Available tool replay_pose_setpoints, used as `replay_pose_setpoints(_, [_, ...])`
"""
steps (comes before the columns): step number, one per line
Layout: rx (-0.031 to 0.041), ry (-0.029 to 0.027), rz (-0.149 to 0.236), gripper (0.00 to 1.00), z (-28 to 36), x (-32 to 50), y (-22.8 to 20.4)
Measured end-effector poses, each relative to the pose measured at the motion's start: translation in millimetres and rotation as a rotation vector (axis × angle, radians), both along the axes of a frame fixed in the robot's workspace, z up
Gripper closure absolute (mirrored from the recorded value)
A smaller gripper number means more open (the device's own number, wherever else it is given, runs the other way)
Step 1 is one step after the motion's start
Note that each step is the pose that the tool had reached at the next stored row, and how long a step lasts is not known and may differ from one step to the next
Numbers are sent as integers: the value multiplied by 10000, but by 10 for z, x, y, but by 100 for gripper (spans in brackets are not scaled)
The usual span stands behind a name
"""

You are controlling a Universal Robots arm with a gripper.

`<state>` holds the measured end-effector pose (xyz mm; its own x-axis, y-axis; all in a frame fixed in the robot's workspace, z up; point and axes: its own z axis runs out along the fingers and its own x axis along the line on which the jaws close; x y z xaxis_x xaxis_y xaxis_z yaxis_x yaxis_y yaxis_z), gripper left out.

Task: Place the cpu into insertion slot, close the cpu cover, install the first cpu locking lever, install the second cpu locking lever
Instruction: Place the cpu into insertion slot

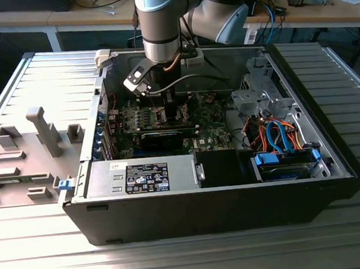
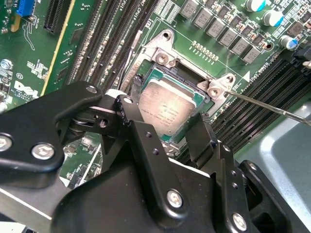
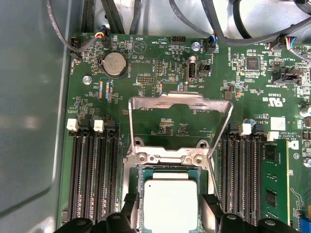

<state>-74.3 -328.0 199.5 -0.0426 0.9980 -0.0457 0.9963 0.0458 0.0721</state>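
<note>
The cpu (image 2: 167,109) (image 3: 171,206), a square chip with a dull silver top, lies flat in the insertion slot (image 3: 137,171) on the green motherboard (image 1: 208,132). My gripper (image 2: 165,110) (image 3: 170,201) straddles it, its black fingers (image 2: 132,90) standing part open on either side of the chip. In the exterior view the gripper (image 1: 165,107) reaches down into the open computer case. The cpu cover (image 3: 180,101) stands swung up from its hinge behind the slot, its window open. A thin metal locking lever (image 2: 262,104) sticks out past one corner of the slot.
Long black memory slots (image 3: 92,170) flank the socket on both sides, one holding a green memory stick (image 3: 274,179). Cables (image 3: 97,14) hang over the board's far edge. The case wall (image 3: 29,121), the power supply (image 1: 142,175) and drive cables (image 1: 274,136) enclose the board.
</note>
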Motion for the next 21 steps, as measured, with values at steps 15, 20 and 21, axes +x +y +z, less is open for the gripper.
replay_pose_setpoints(15, [1, -4, 1, 36, 55, 0, 12])
replay_pose_setpoints(20, [-38, -13, -2, 38, 196, -1, 13])
replay_pose_setpoints(21, [-70, -13, -1, 45, 196, 0, 12])
